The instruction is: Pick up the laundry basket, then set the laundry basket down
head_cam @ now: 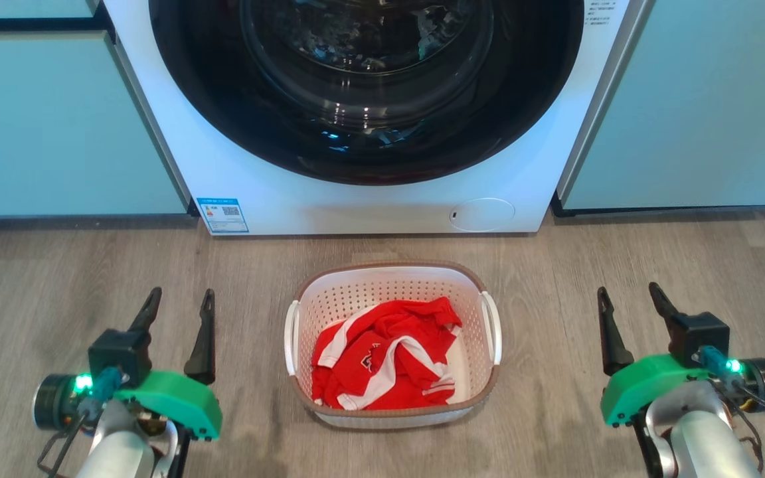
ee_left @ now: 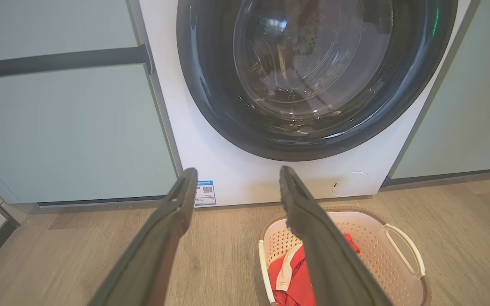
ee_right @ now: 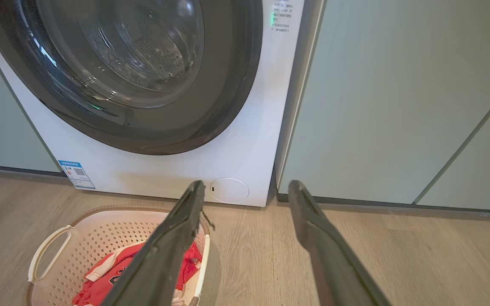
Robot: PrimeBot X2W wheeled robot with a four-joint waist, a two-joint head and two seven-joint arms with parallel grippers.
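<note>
The laundry basket (head_cam: pixel 475 292) stands on the wooden floor in front of the washing machine, white and perforated with a brown rim band and a white loop handle on each side. A red and white garment (head_cam: pixel 386 362) lies crumpled inside it. My left gripper (head_cam: pixel 181 297) is open to the left of the basket, holding nothing. My right gripper (head_cam: pixel 628 293) is open to its right, also holding nothing. Both are clear of the handles. In the left wrist view the basket (ee_left: pixel 370 238) shows at lower right; in the right wrist view the basket (ee_right: pixel 100 231) shows at lower left.
A white front-loading washing machine (head_cam: pixel 369 199) with a dark round door stands just behind the basket. Pale green cabinets (head_cam: pixel 57 126) flank it on both sides. Wooden floor (head_cam: pixel 555 265) lies around the basket.
</note>
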